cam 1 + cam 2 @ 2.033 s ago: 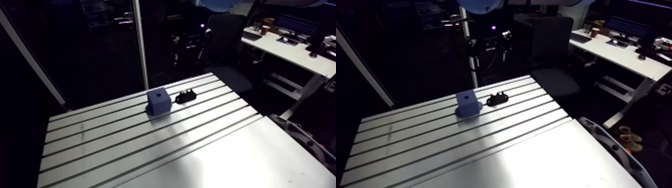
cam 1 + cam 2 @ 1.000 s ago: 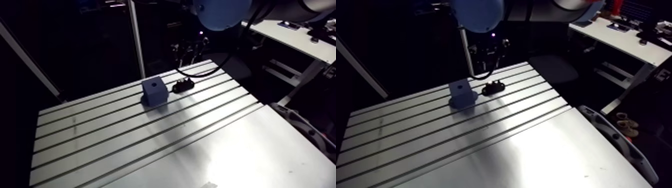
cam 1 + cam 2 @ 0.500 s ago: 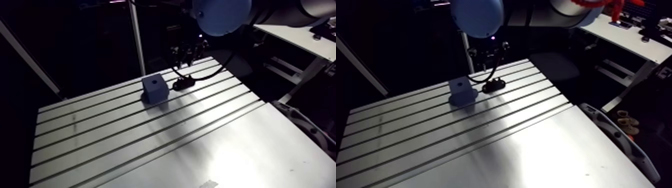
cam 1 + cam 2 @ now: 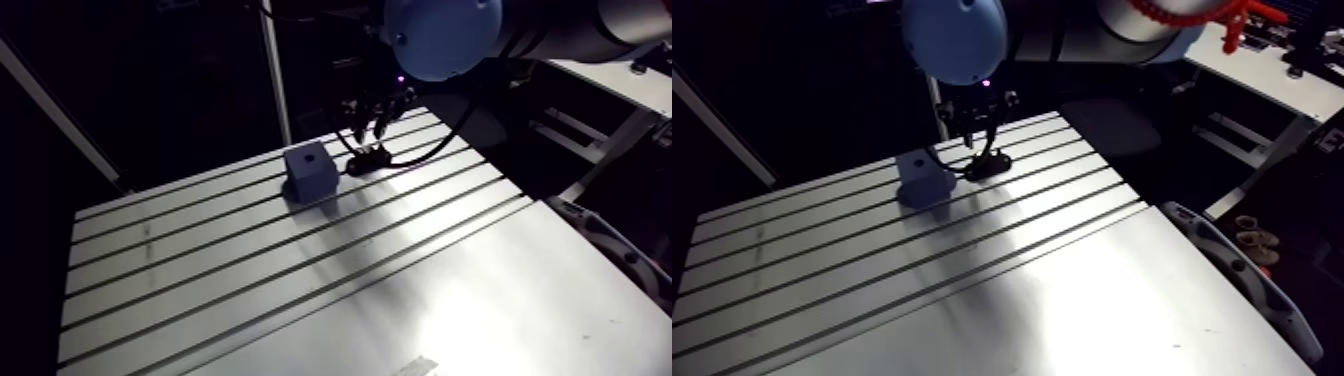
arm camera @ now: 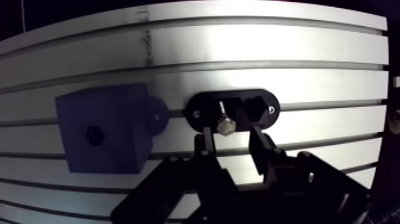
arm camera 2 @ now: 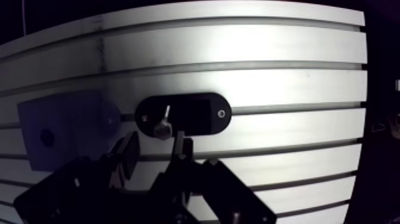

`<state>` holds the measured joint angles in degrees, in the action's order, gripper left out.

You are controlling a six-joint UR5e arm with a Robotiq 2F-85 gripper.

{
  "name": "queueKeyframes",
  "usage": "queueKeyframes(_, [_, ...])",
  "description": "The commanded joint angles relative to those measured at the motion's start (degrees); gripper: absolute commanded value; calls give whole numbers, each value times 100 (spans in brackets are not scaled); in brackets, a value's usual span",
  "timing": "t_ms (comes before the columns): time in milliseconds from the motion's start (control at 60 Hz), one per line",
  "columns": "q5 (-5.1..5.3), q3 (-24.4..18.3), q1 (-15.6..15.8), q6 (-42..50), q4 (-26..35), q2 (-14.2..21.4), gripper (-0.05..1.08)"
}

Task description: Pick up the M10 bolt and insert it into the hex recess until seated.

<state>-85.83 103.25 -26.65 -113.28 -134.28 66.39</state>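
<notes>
The M10 bolt [image 5: 224,123] sits in a black oval holder [image 5: 202,110] on the table, its silver hex head toward me. My gripper [image 5: 232,138] hovers just over the holder, open, its fingertips [image 5: 206,142] on either side of the bolt head without touching it. Beside the holder stands a blue block [image 5: 113,134] with the small hex recess [image 5: 94,134] in its upper face. In the arm view the gripper [image 4: 368,128] hangs right above the holder [image 4: 368,158], to the right of the block [image 4: 310,172].
The slotted aluminium table [image 4: 300,280] stretches wide toward the near side. An unfilled hex pocket [image 5: 255,109] lies in the holder beside the bolt. A grey curved frame [image 4: 620,262] runs along the table's right edge.
The gripper has come down from above the table's far edge to just over the holder, and its fingers stand a little closer together. Block and holder stay put; the camera shifted.
</notes>
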Motion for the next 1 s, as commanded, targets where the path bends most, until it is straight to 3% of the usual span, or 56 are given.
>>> queueKeyframes(17, [-8, 14, 10, 11, -79, -51, 56])
queueKeyframes(1000, [-26, 42, 18, 3, -289, -272, 56])
